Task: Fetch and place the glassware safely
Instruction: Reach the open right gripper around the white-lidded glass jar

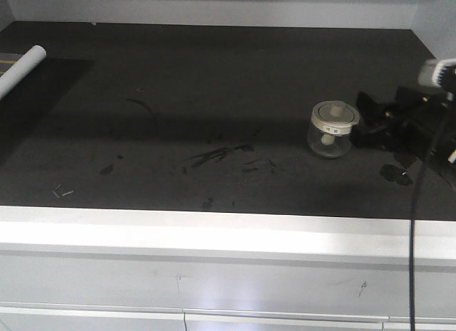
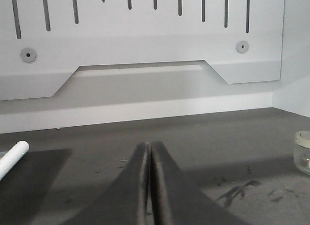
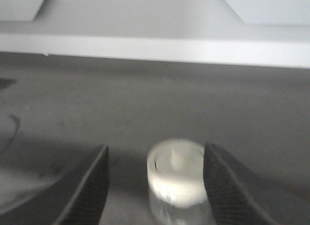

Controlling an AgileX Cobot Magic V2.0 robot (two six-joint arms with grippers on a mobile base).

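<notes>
At the right of the surface (image 1: 214,96), the jar (image 1: 330,128) stands upright, off-centre before the right tool (image 3: 155,147), spread wide; the left tool (image 2: 147,146), pressed together, sits well away.

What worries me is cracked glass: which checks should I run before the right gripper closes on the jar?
1. The right gripper open: ok, jaws spread wide.
2. The jar inside the open jaws: not ok, it is still just ahead of the fingertips.
3. The jar centred: not ok, it lines up with one finger, with a clear gap to the other.
4. Contact with that finger: cannot tell, the wrist view is blurred.
5. The lid seated, jar upright on the table: ok.
6. The left gripper shut, well away from the jar: ok.
</notes>
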